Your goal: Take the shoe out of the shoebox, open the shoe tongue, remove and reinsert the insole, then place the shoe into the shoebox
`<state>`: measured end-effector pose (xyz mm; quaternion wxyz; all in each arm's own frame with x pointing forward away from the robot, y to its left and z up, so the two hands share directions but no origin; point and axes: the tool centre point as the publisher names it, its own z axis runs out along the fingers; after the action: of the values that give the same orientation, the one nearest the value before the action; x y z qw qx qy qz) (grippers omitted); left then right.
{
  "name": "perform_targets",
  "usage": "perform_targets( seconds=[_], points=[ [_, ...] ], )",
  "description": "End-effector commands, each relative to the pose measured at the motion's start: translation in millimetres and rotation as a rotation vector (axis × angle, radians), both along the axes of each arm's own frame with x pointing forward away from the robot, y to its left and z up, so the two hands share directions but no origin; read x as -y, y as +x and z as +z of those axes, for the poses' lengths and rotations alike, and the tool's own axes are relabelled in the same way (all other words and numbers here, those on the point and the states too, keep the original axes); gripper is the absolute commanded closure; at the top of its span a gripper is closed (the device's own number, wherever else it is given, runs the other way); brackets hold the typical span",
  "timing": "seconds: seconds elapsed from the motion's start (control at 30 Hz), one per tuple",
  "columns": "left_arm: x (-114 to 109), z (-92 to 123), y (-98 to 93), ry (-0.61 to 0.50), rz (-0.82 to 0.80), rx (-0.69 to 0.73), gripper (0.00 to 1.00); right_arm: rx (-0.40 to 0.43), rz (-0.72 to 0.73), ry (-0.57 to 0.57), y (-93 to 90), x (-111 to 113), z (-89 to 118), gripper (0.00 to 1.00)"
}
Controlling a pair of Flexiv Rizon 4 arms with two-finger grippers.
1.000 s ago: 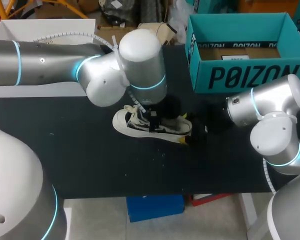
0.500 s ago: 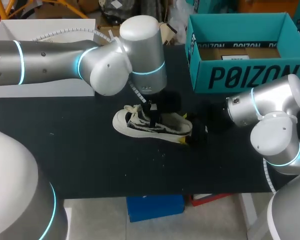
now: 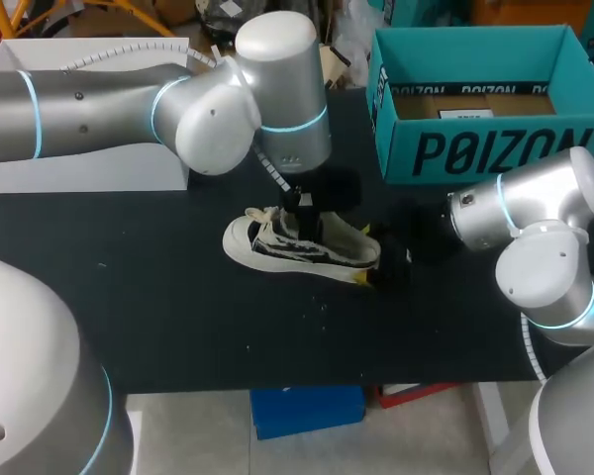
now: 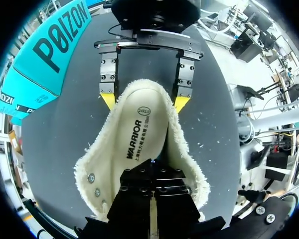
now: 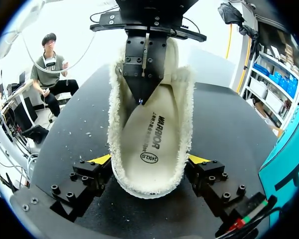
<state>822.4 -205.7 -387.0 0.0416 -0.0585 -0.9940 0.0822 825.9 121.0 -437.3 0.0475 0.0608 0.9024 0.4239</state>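
the shoe sits on the black counter, near the teal shoebox but outside it. our right gripper clamps its heel from both sides; our left gripper, fingers pressed together, points down at the insole.

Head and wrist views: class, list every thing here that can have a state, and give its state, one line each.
shoe: out of the box, upright on the table, mouth open.
insole: lying flat inside the shoe.
shoebox: open, no shoe in it.
right gripper: shut on the shoe's heel, one finger on each side.
left gripper: fingers together, pointing down into the shoe.
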Motion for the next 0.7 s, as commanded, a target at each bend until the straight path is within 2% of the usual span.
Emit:
perform_targets(
  seconds=[0.03, 0.5, 0.7],
  points=[
    [-2, 11, -8.2, 0.001, 0.001, 0.019, 1.00, -0.002, -0.001, -0.003, 0.1, -4, -5, 1.00],
    [-6, 19, -6.6, -0.021, -0.009, 0.025, 1.00, -0.002, -0.001, -0.003, 0.1, -4, -5, 1.00],
    [-7, 27, 7.5, 0.004, -0.049, -0.105, 1.00, -0.002, -0.001, -0.003, 0.1, -4, -5, 1.00]
  ],
)
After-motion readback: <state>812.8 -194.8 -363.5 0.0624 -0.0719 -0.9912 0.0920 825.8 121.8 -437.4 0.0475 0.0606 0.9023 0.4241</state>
